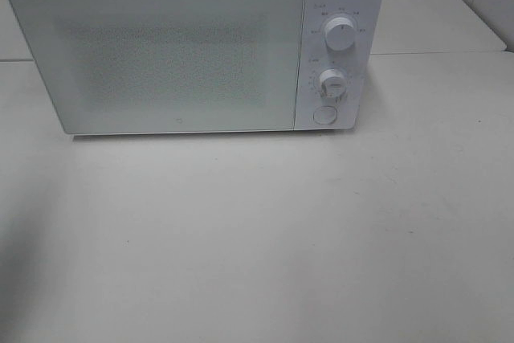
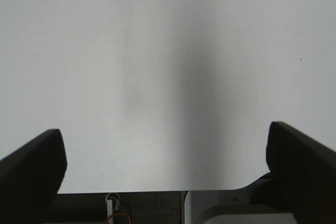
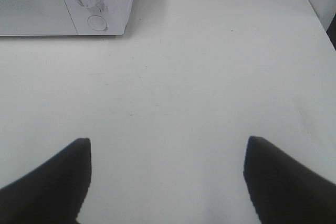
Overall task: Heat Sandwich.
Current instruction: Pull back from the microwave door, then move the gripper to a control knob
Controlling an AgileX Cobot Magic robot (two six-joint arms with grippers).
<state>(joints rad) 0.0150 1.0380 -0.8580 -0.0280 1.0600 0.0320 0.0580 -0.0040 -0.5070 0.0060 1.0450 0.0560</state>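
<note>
Flat, soft, dim overhead light; washed-out whites; faint shadow under microwave (image 1: 177, 54); table (image 1: 257, 238) slightly grainy, left corner darker.

Left hand (image 2: 167, 153): matte black wedge fingers (image 2: 31, 166); white housing (image 2: 226, 204), thin orange wire (image 2: 116, 216) beyond the table's edge.
Right hand (image 3: 168, 156): black fingers (image 3: 286, 179), finely ribbed.

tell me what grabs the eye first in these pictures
A large white microwave, door shut, stands at the back of the table in the high view, with an upper knob, a lower knob and a round button down its right panel. The left pincer and the right pincer both hang open above the table. No sandwich shows in any view.
</note>
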